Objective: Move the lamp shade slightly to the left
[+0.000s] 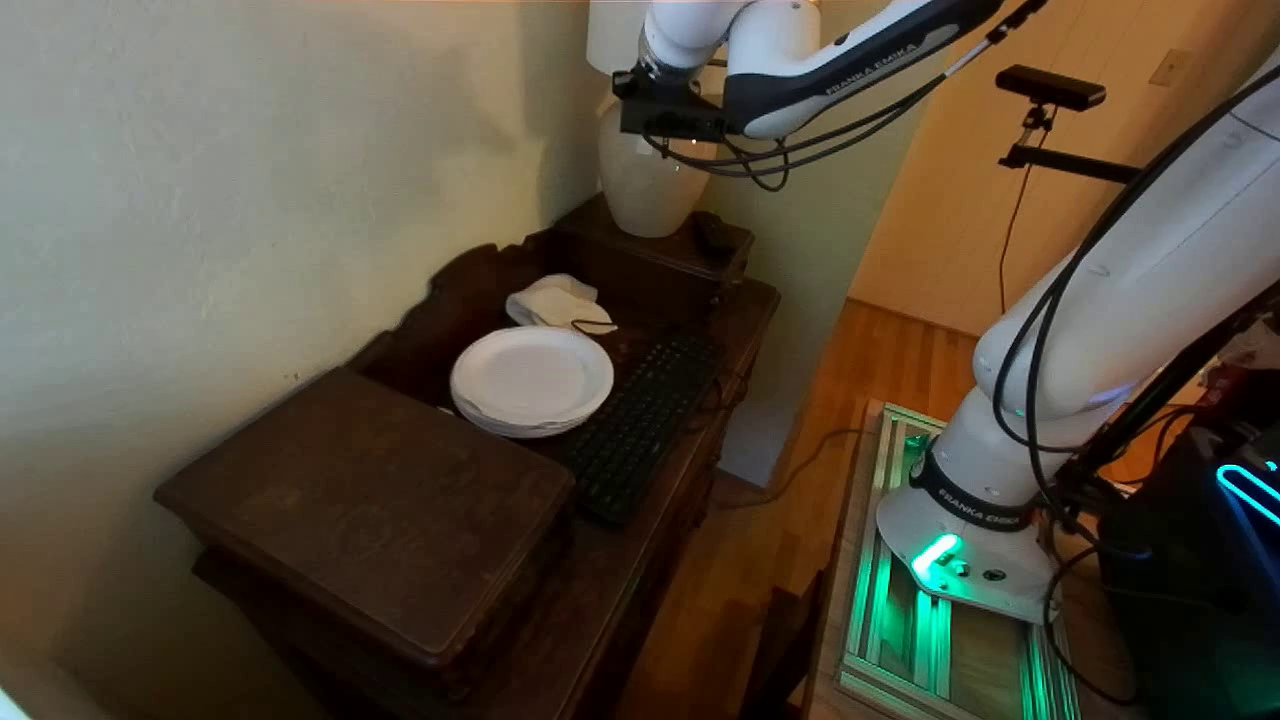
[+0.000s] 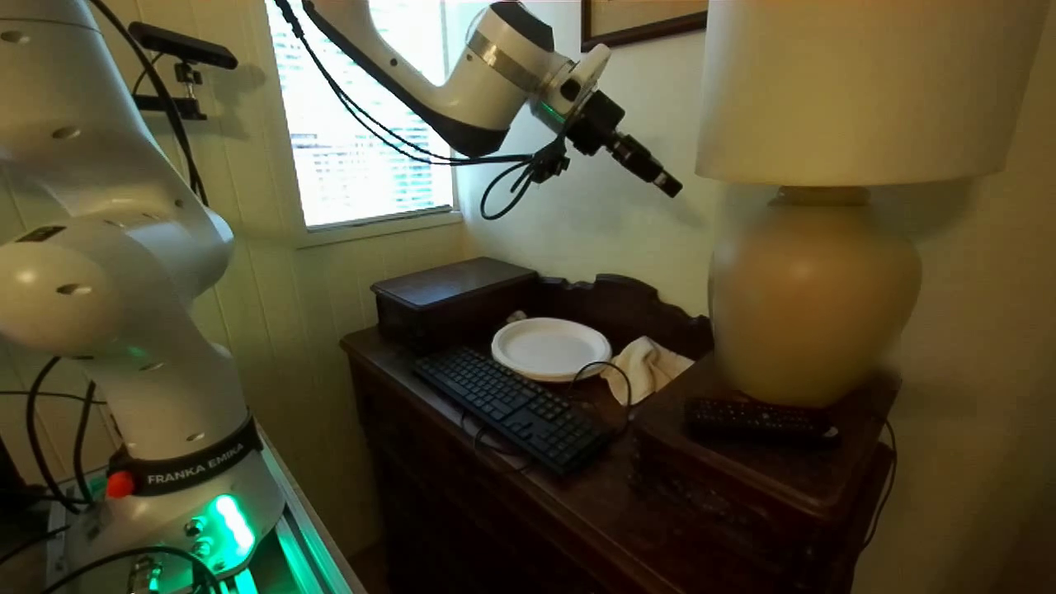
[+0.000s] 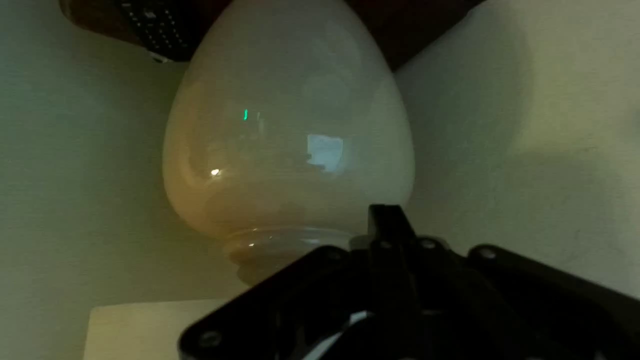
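Observation:
The lamp shade (image 2: 858,91) is a cream drum on the bulbous cream lamp base (image 2: 813,305). In an exterior view the shade (image 1: 612,40) is mostly hidden behind the arm. In the wrist view, which stands upside down, only part of the shade (image 3: 150,330) shows at the bottom; the base (image 3: 290,125) fills the middle. My gripper (image 2: 670,186) is shut and empty, pointing down toward the lamp, and appears apart from the shade. In the wrist view its fingertips (image 3: 387,207) are together, in front of the base near its neck.
The lamp stands on a raised end of the dark dresser (image 2: 561,503), beside a remote (image 2: 755,421). White plates (image 2: 551,348), a cloth (image 2: 648,367) and a black keyboard (image 2: 511,404) lie on the lower top. A raised box section (image 1: 370,500) is at the far end. A wall (image 1: 250,180) runs behind.

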You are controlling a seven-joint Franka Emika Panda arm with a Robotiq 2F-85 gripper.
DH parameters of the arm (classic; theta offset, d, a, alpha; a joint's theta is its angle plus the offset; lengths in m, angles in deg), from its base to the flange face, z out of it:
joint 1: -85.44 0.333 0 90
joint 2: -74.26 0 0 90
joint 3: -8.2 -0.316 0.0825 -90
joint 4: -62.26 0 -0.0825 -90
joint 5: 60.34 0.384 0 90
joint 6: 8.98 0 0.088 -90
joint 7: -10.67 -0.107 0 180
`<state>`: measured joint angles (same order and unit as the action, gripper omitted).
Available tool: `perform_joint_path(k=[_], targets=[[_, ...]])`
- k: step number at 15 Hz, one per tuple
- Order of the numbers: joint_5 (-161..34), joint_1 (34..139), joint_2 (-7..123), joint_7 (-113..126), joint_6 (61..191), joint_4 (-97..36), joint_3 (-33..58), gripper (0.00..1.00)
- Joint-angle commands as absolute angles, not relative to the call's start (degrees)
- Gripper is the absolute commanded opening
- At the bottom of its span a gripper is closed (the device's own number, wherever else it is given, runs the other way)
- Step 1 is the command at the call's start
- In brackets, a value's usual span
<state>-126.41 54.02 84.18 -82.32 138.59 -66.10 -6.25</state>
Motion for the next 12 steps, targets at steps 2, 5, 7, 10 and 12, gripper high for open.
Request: perform_joint_path(k=[2,5,7,10,12], targets=[[-133.4,62.5,83.3,-90.6,130.3,-65.7,-0.8,0.02],[-136.4,63.1,81.8,-96.0,125.6,-65.7,-2.3,0.02],[-136.5,63.0,81.6,-96.2,125.6,-65.7,-2.3,0.02],[-140.7,63.9,80.4,-99.8,125.5,-64.6,-1.0,0.00],[-142.5,68.0,79.8,-101.2,126.1,-64.3,3.4,0.00]])
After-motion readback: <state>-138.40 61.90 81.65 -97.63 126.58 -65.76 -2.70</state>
